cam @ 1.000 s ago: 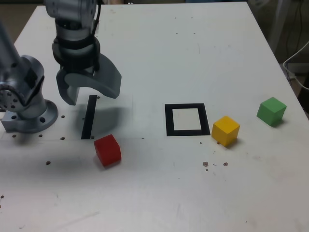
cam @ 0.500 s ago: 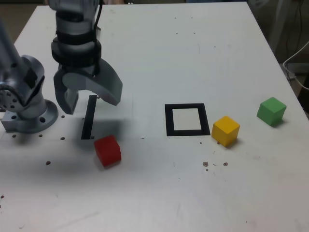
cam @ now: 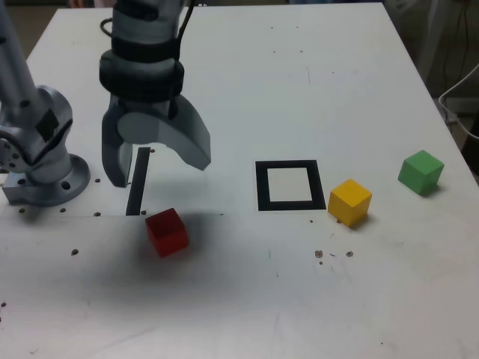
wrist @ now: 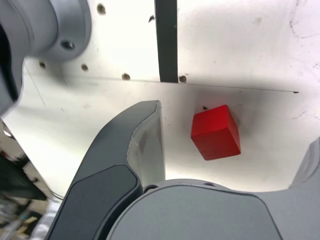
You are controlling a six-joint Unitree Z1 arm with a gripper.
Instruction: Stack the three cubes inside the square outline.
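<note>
Gripper point(cam: 153, 168) is seen spread wide with nothing held, hanging above the white table point(cam: 239, 299) just beyond the red cube point(cam: 166, 232) in the exterior view. Cubes have no long axis to speak of, so only their turn can be given: the red one is sat flat but twisted a bit against the table edges, one corner aimed toward the camera. In the wrist view the same red cube point(wrist: 216, 132) shows in the gap between the jaws, apart from both, with one jaw cut off at the frame edge. The straight black strip point(cam: 137, 182) is in full view beside a finger in the exterior view. The square outline point(cam: 290, 185) lies flat mid-table, squared up with the table and bare inside. The yellow cube point(cam: 349, 202) is sat just beside its corner on the exterior view's right, also twisted, and the green cube point(cam: 420, 172) is further right, well apart from it. The arm's base point(cam: 41, 161) is seen at the exterior view's left, upper arm cropped off
</note>
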